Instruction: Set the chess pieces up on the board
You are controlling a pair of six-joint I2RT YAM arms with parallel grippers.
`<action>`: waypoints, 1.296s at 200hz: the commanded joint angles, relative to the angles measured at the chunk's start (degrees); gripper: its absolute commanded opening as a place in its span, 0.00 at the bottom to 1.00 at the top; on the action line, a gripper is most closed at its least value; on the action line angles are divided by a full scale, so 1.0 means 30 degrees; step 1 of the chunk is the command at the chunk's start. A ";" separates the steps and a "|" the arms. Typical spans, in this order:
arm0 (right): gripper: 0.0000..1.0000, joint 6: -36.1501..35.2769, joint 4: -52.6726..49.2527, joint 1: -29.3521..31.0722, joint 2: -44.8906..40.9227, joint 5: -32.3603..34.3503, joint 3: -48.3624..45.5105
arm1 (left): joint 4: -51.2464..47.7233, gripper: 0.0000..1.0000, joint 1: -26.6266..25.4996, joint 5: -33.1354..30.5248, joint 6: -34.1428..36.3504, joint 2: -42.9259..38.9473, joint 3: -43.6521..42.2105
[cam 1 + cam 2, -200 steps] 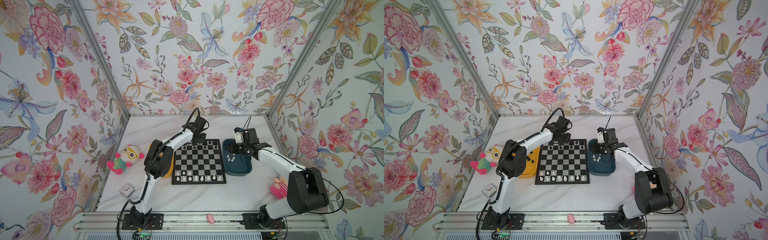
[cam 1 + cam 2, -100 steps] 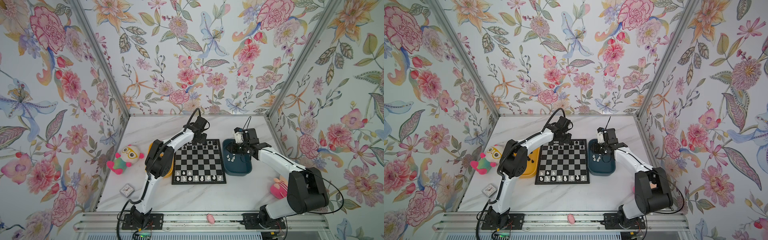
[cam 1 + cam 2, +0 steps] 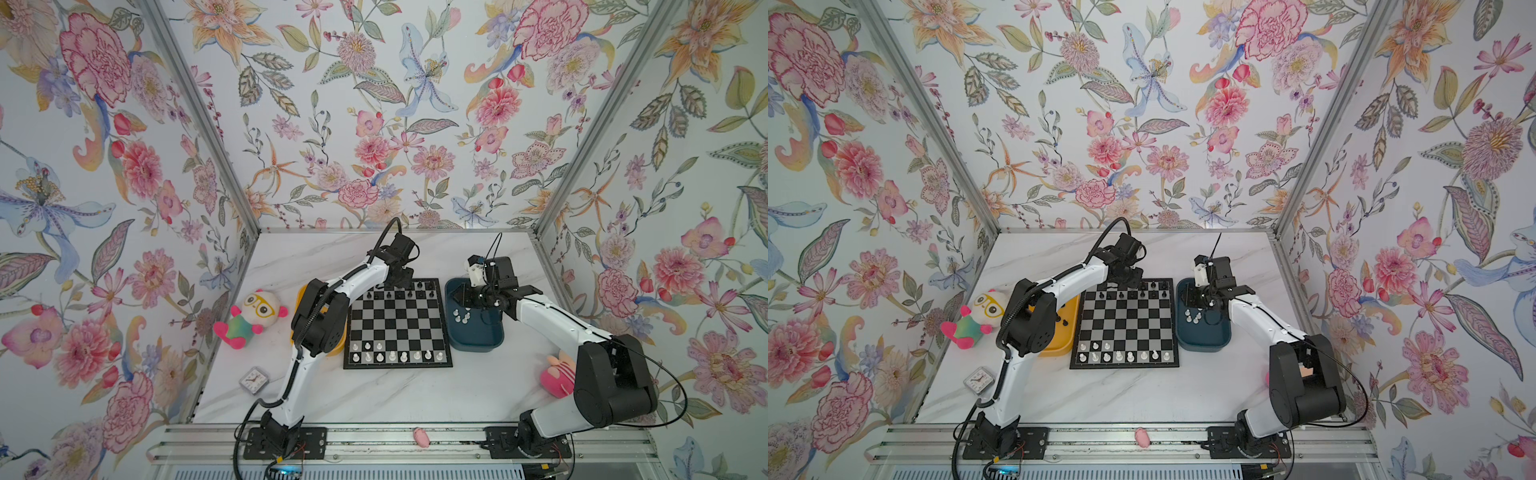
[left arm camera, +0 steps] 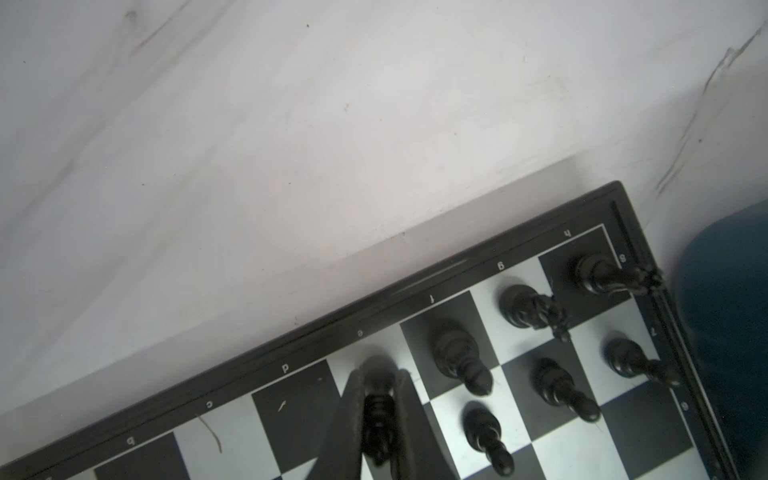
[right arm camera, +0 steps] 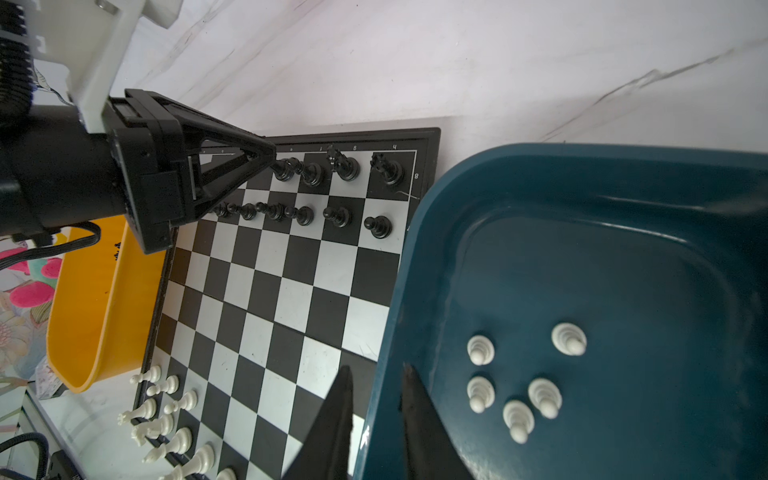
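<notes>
The board (image 3: pixel 397 324) lies mid-table, with white pieces (image 3: pixel 395 356) along its near rows and black pieces (image 3: pixel 424 286) on its far rows. My left gripper (image 4: pixel 378 395) is shut on a black piece (image 4: pixel 378 415) standing on a light far-row square of the board (image 4: pixel 299 407). It reaches down at the far edge in both top views (image 3: pixel 1127 284). My right gripper (image 5: pixel 376 374) is open and holds nothing. It hangs over the board-side rim of the dark blue tray (image 5: pixel 623 249). Several white pieces (image 5: pixel 519 386) stand inside that tray.
A yellow tray (image 3: pixel 1059 345) left of the board holds a few black pieces (image 3: pixel 1064 322), partly hidden by my left arm. A plush doll (image 3: pixel 249 318) and a small clock (image 3: pixel 253 379) lie at the left. A pink plush (image 3: pixel 557 374) sits beside my right arm.
</notes>
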 commanded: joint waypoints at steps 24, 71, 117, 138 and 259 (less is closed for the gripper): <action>0.23 0.0203 0.0445 -0.0110 0.0325 -0.0152 -0.0287 | -0.0581 0.11 -0.0274 0.0031 0.0368 0.0747 0.0552; 0.23 0.0188 0.0434 -0.0123 0.0369 -0.0150 -0.0289 | -0.0863 0.17 -0.0268 -0.0173 0.0370 0.0963 0.0779; 0.23 0.0211 0.0395 -0.0109 0.0368 -0.0183 -0.0235 | -0.1037 0.20 -0.0270 -0.0240 0.0429 0.0991 0.0784; 0.23 0.0188 0.0412 -0.0110 0.0370 -0.0181 -0.0235 | -0.1112 0.20 -0.0263 -0.0292 0.0422 0.0971 0.0670; 0.23 0.0189 0.0402 -0.0110 0.0270 -0.0120 -0.0282 | -0.0967 0.26 -0.0337 -0.0377 0.0454 0.0331 0.0450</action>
